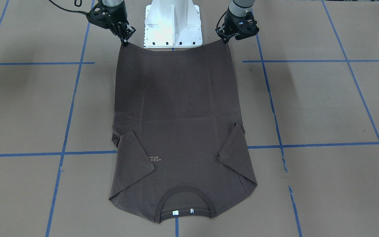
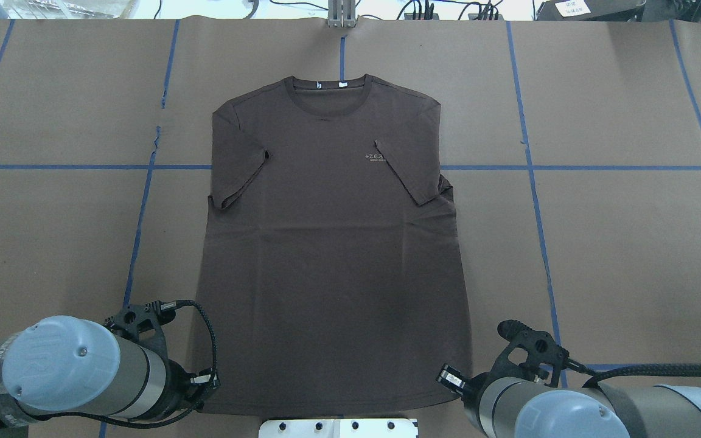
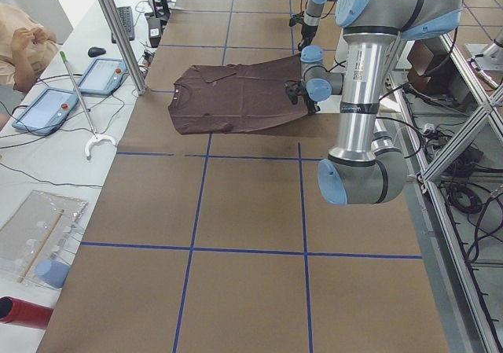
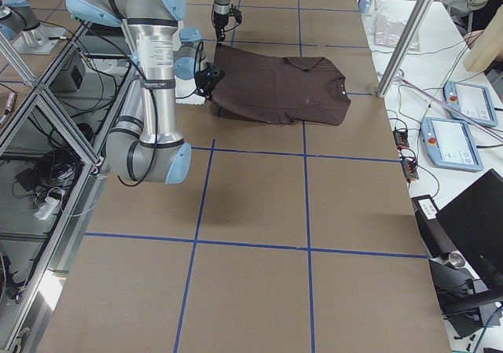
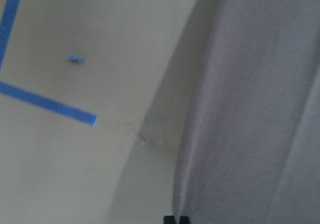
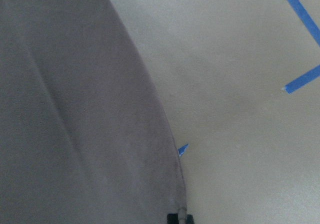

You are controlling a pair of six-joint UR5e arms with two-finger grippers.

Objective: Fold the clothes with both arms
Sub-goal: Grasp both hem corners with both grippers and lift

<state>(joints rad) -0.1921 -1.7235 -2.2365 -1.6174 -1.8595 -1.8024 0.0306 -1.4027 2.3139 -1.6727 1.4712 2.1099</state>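
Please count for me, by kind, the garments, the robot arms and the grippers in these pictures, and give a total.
T-shirt: 1
Robot arms: 2, the left arm and the right arm
Grippers: 2, the left gripper and the right gripper, each on a hem corner
Total: 5

Seen from overhead, bare surface is stretching at the T-shirt's 3 and 9 o'clock. The white pedestal base is standing at 6 o'clock, between left hand and right hand.

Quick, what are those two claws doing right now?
Left gripper: closed, holding one hem corner of the T-shirt.
Right gripper: closed, holding the other hem corner.
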